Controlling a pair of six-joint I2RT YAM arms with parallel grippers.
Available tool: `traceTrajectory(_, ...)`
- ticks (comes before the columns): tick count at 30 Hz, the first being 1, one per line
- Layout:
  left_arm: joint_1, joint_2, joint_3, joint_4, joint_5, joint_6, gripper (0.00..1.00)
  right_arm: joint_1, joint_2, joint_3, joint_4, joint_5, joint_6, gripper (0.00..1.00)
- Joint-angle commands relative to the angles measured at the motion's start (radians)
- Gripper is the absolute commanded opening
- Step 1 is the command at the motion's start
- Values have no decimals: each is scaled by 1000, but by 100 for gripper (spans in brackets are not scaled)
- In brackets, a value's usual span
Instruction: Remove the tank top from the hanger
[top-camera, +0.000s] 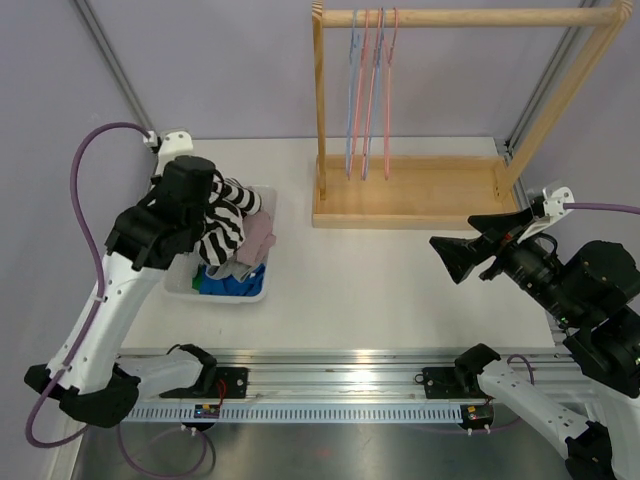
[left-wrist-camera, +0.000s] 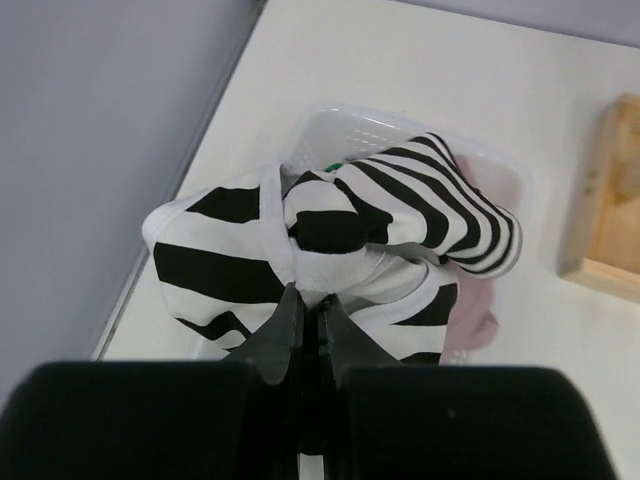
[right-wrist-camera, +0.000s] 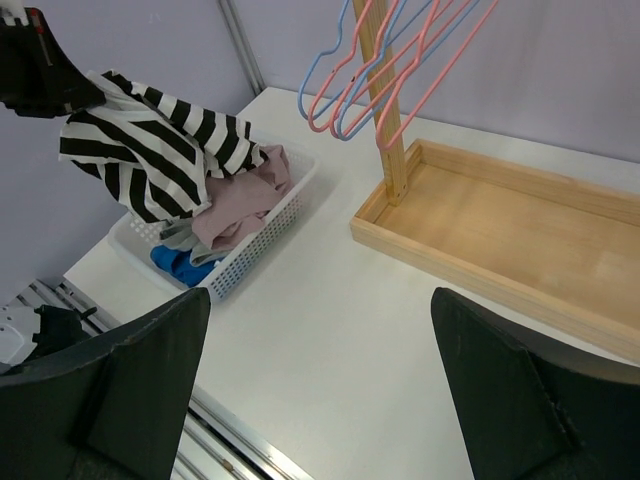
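Note:
The black-and-white striped tank top (top-camera: 226, 222) hangs bunched over the white basket (top-camera: 267, 262); it also shows in the left wrist view (left-wrist-camera: 340, 240) and the right wrist view (right-wrist-camera: 150, 150). My left gripper (left-wrist-camera: 310, 300) is shut on a fold of it, well above the basket. Several bare pink and blue hangers (top-camera: 368, 95) hang on the wooden rack (top-camera: 420, 190); they also show in the right wrist view (right-wrist-camera: 385, 60). My right gripper (right-wrist-camera: 320, 330) is open and empty above the table, in front of the rack's base.
The basket (right-wrist-camera: 250, 255) holds pink, grey and blue clothes. The rack's wooden tray (right-wrist-camera: 500, 235) lies at the back right. A metal rail (top-camera: 330, 380) runs along the near table edge. Purple walls stand at the left and back.

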Motion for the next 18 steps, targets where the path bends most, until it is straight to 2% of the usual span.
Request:
traceTrajectory(1, 205, 47, -20, 117, 171, 84, 0, 6, 30, 22, 69, -42, -2, 99)
traceTrajectory(4, 343, 147, -34, 152, 378, 95, 0, 4, 44, 10, 83, -58, 2, 100)
traceTrajectory(5, 369, 179, -40, 159, 491, 94, 0, 4, 45, 5, 86, -68, 1, 99)
traceTrajectory(7, 440, 301, -63, 182, 599, 86, 0, 4, 47, -15, 100, -78, 8, 99)
traceTrajectory(8, 458, 361, -71, 176, 707, 81, 0, 6, 49, -19, 103, -88, 11, 100)
traceTrajectory(11, 506, 570, -72, 148, 858, 86, 0, 6, 53, -38, 114, -109, 17, 100)
traceTrajectory(14, 534, 673, -79, 142, 877, 66, 0, 4, 55, -59, 129, -123, 24, 100)
traceTrajectory(18, 541, 609, -72, 157, 845, 58, 1, 4, 53, -75, 137, -143, 28, 100)
